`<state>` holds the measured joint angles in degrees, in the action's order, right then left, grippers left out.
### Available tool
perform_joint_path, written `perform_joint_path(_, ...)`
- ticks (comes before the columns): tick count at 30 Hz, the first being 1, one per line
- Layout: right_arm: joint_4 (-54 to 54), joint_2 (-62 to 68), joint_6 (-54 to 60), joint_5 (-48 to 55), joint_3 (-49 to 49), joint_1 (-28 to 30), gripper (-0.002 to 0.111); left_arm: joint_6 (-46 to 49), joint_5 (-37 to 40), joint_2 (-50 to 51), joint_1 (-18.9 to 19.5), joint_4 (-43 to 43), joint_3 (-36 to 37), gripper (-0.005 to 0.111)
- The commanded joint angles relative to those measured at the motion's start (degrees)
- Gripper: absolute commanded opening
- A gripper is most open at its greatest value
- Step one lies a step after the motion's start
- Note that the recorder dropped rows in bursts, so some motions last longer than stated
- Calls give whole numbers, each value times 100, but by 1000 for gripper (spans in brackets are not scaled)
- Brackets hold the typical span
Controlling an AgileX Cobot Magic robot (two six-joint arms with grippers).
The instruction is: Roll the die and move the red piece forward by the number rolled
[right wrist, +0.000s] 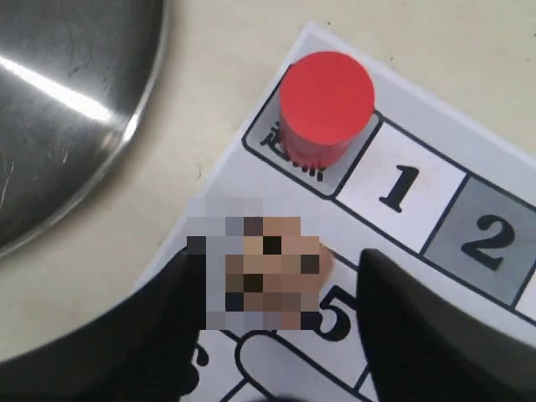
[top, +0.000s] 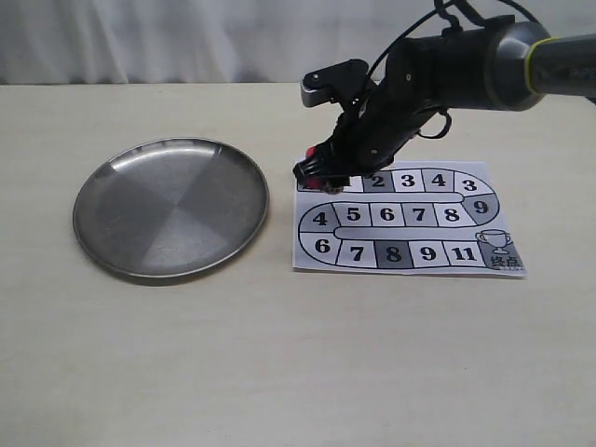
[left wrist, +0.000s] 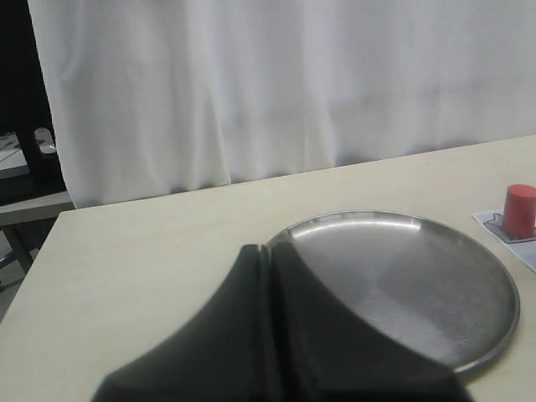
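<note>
The small tan wooden die [right wrist: 264, 268] sits outside the round steel plate [top: 168, 209], between the spread jaws of the right gripper [right wrist: 276, 289]; the left gripper [left wrist: 264, 251] is squeezed tight.

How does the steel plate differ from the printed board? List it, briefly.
The steel plate is round, shiny and rimmed; the printed board is a flat rectangular sheet. The plate is plain metal; the board bears numbered squares and the red piece. Both lie on the table.

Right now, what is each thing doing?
red piece: upright on the game board's square before 1.
right gripper: open, over the board.
die: between its jaws, gap on one side.
left gripper: shut.
steel plate: flat, nothing in it.
</note>
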<state>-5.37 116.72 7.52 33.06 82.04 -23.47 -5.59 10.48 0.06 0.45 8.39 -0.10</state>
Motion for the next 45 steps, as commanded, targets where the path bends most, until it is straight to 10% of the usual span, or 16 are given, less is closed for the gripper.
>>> perform_joint_path(1, 71, -54, -12, -281, -12, 19, 65, -5, -55, -6, -48, -11, 10, 0)
perform_joint_path(21, 71, -54, -12, -319, -12, 19, 79, -5, -55, -6, -48, -11, 10, 0)
perform_joint_path(27, -124, -501, 67, 416, -12, 8, 5, -5, -55, -6, -48, -11, 10, 0)
perform_joint_path(45, -151, -1624, 522, -248, -2369, -1587, 5, -5, -55, -6, -48, -11, 10, 0)
